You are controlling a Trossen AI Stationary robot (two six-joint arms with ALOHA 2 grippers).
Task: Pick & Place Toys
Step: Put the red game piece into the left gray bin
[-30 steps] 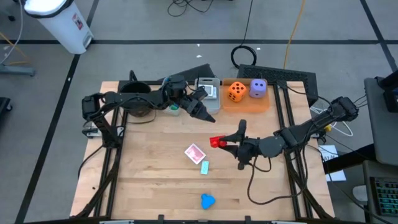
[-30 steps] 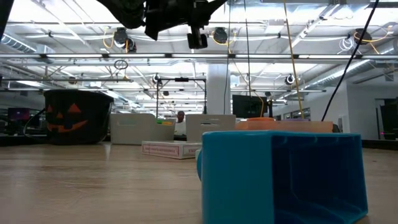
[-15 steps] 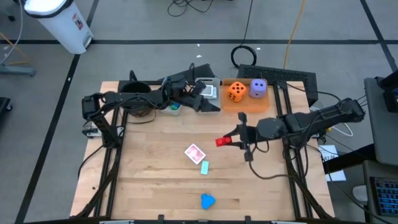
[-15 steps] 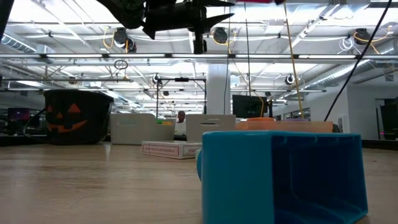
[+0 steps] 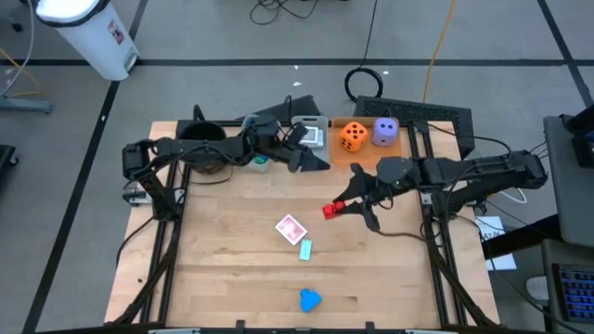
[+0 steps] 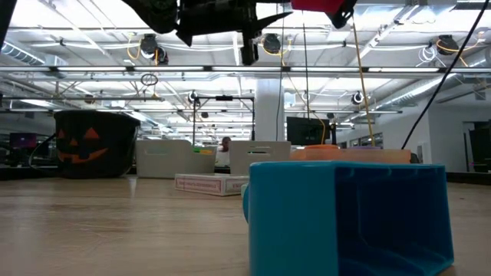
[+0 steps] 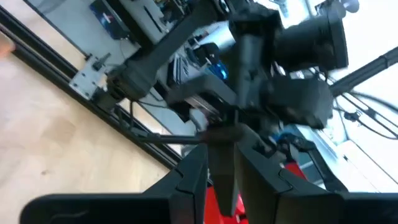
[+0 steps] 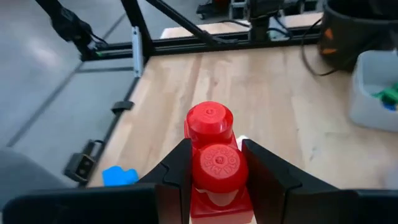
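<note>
Since a second earlier, right gripper had swung toward the orange tray, fingers clamped on the red block above mid-table; a loose pinch might drop it. Left gripper looked nearly closed, seemingly empty.

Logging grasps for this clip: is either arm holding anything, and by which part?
The right gripper holds the red block, its fingers pinching the block's two sides, studs outward. The left gripper holds nothing.

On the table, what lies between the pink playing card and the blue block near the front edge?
In the high view, one small light-blue piece lies just below the pink playing card. From there to the blue block, only bare table shows.
</note>
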